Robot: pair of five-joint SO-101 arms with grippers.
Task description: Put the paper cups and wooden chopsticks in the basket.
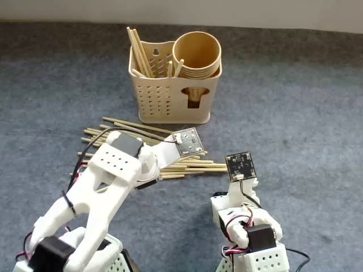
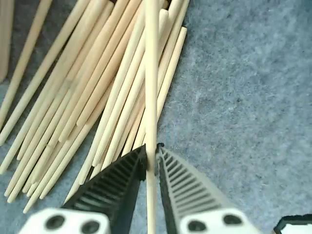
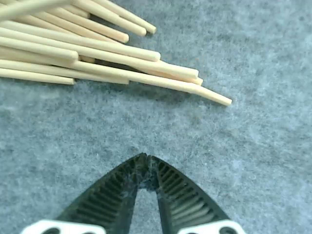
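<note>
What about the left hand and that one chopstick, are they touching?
Touching. The left wrist view shows the left hand shut on one chopstick, pinching it from both sides with no gap.

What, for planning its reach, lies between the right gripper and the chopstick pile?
Bare grey carpet alone separates the right gripper from the chopstick pile, as the right wrist view shows.
</note>
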